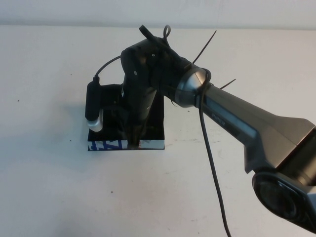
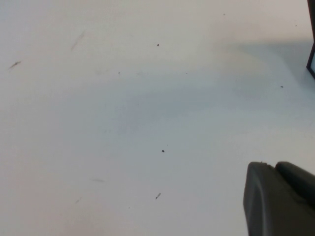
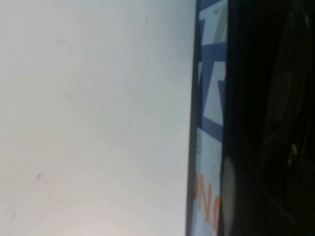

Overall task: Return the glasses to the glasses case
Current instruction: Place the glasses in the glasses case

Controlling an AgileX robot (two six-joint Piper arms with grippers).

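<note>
The right gripper point(image 1: 134, 139) hung low over the black rectangular glasses case point(image 1: 155, 123) at the centre of the high frame, its tip at the case's near edge; whether its fingers were spread or pressed together could not be told, as the wrist housing hid them. The right arm's grey link ran from the lower right corner up to the black wrist at centre. The case sat on the white table point(image 1: 49, 173), its white front side with blue print facing the lower edge of the frame. In the right wrist view that printed side point(image 3: 209, 128) filled a vertical strip right of centre, blue and orange marks on white. The glasses could not be made out in any view. The left gripper point(image 2: 278, 199) showed only as a dark shape at the lower right of the left wrist view, above bare table; its state could not be told.
</note>
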